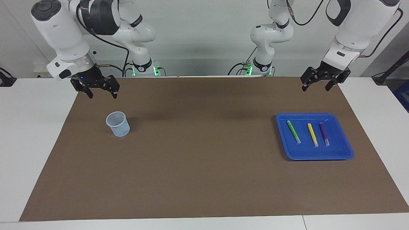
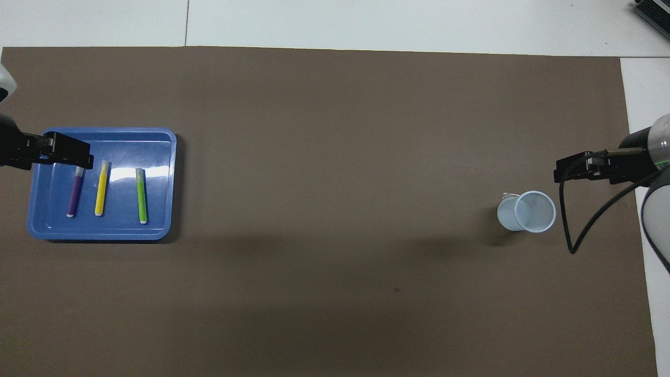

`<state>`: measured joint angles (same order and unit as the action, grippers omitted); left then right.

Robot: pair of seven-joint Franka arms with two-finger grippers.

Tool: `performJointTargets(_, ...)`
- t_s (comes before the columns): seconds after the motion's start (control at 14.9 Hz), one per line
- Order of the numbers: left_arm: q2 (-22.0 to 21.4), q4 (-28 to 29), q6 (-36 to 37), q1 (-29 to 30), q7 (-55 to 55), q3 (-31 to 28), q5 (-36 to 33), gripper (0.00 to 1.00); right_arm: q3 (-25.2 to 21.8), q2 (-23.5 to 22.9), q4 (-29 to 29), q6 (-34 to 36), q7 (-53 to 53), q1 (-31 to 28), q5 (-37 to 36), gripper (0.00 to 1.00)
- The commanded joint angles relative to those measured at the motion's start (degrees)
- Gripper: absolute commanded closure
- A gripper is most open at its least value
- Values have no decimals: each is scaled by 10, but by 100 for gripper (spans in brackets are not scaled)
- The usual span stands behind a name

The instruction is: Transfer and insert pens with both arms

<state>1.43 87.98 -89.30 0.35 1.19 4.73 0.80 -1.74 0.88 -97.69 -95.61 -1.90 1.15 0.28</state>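
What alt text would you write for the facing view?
Three pens, green, yellow and purple, lie in a blue tray at the left arm's end; a pale cup stands at the right arm's end. Both open hands, left and right, hang raised.

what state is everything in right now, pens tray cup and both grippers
green pen: lying flat in the tray, untouched
yellow pen: lying flat in the tray, between the other two
purple pen: lying flat in the tray, untouched
blue tray: flat on the brown mat, holds all three pens
cup: upright on the mat, no pens in it
left gripper: open, empty, raised
right gripper: open, empty, raised
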Motion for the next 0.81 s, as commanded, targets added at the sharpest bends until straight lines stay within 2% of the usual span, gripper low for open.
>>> performJointTargets(0.0,4,-11,12,6,-4,3,7,0,2,-6,10,8,-8,-5,12,0)
performJointTargets(0.54,4,-11,12,6,-4,3,6,0,2,-1,0,17,-8,-6,12,0)
performJointTargets(0.74,4,-11,11,7,-4,3,6,0,2,11,-21,17,-6,-5,12,0)
